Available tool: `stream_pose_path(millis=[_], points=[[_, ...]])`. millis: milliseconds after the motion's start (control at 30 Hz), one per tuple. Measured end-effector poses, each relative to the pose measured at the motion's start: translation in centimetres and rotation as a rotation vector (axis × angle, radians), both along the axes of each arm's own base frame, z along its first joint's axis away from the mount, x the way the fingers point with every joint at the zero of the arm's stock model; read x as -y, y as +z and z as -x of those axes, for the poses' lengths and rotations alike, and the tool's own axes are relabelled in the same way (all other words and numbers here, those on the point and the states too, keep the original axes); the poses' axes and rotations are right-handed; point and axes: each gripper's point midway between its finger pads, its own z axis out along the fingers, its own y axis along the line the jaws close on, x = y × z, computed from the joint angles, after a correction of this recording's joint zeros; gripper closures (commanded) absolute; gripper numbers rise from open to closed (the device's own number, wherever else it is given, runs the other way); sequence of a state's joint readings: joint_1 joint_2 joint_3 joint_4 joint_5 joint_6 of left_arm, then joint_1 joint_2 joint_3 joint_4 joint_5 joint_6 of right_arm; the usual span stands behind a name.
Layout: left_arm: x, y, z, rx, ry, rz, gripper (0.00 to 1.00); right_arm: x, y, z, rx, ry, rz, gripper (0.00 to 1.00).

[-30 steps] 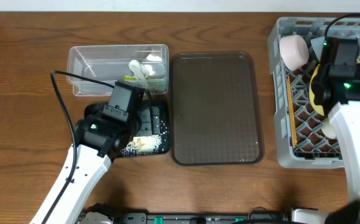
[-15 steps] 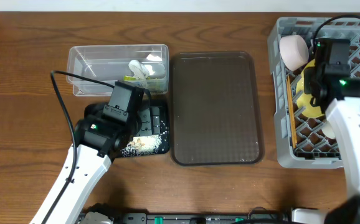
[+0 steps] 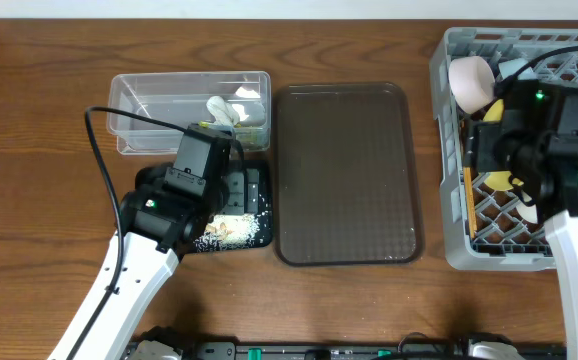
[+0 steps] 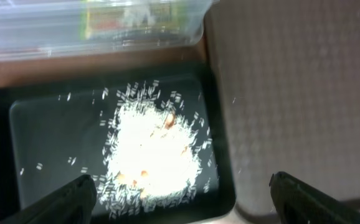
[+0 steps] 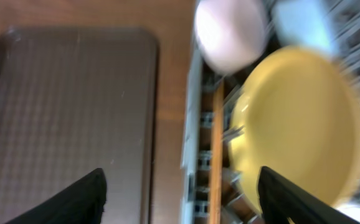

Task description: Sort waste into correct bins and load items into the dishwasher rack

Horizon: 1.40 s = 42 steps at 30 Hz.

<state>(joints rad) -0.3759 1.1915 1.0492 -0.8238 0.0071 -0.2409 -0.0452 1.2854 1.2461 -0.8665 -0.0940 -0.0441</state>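
In the grey dishwasher rack (image 3: 449,150) the yellow plate (image 5: 298,118) leans, with the pale pink bowl (image 5: 230,31), a light blue bowl (image 5: 301,22) and a wooden chopstick (image 5: 216,155) beside it. My right gripper (image 5: 186,199) hovers open over the rack's left rim (image 5: 189,155), holding nothing. Overhead, the plate (image 3: 496,182) shows partly under that arm. My left gripper (image 4: 180,202) stands open above the black tray (image 4: 49,137), which holds a rice pile (image 4: 155,149). The clear tub (image 3: 159,100) contains white tissue (image 3: 224,108) and the wrapper (image 4: 127,12).
The large brown serving tray (image 3: 347,170) lies between the bins and the rack. A black cable (image 3: 94,150) loops from the left arm over the wood table. A small white cup (image 3: 531,212) sits low in the rack beside the right arm.
My right gripper has opened and let go of the yellow plate, which now rests in the rack; that arm has drawn back toward the rack's left side. The left arm has not moved.
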Motion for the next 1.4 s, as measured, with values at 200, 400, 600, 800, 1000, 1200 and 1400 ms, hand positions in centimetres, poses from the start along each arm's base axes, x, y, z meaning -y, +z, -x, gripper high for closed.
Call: stream_pose_path(millis=[200, 400, 600, 800, 1000, 1200, 1400], points=[[-1.8, -2.1, 4.4, -0.194, -0.011, -0.087, 0.09, -0.6, -3.9, 2.1, -0.147, -0.023, -0.060, 0.01], [-2.7, -1.7, 6.1, -0.208, -0.007, -0.103, 0.09, -0.9, -5.2, 4.7, -0.177, -0.039, -0.083, 0.01], [-3.3, 2.4, 7.0, 0.105, -0.010, -0.006, 0.09, -1.1, -4.3, 7.8, -0.017, -0.039, -0.089, 0.01], [-5.3, 4.9, 9.2, 0.404, 0.038, 0.067, 0.09, -1.3, -3.7, 10.7, 0.141, -0.032, -0.087, 0.01], [-6.0, 5.8, 10.0, 0.486, 0.056, 0.085, 0.09, -1.4, -3.9, 12.0, 0.153, -0.031, -0.087, 0.01], [-6.1, 5.9, 10.0, 0.492, 0.062, 0.080, 0.09, -1.4, -4.8, 12.8, 0.107, -0.033, -0.088, 0.01], [-6.1, 5.9, 10.0, 0.492, 0.063, 0.080, 0.09, -1.4, -4.8, 12.8, 0.106, -0.033, -0.088, 0.01]])
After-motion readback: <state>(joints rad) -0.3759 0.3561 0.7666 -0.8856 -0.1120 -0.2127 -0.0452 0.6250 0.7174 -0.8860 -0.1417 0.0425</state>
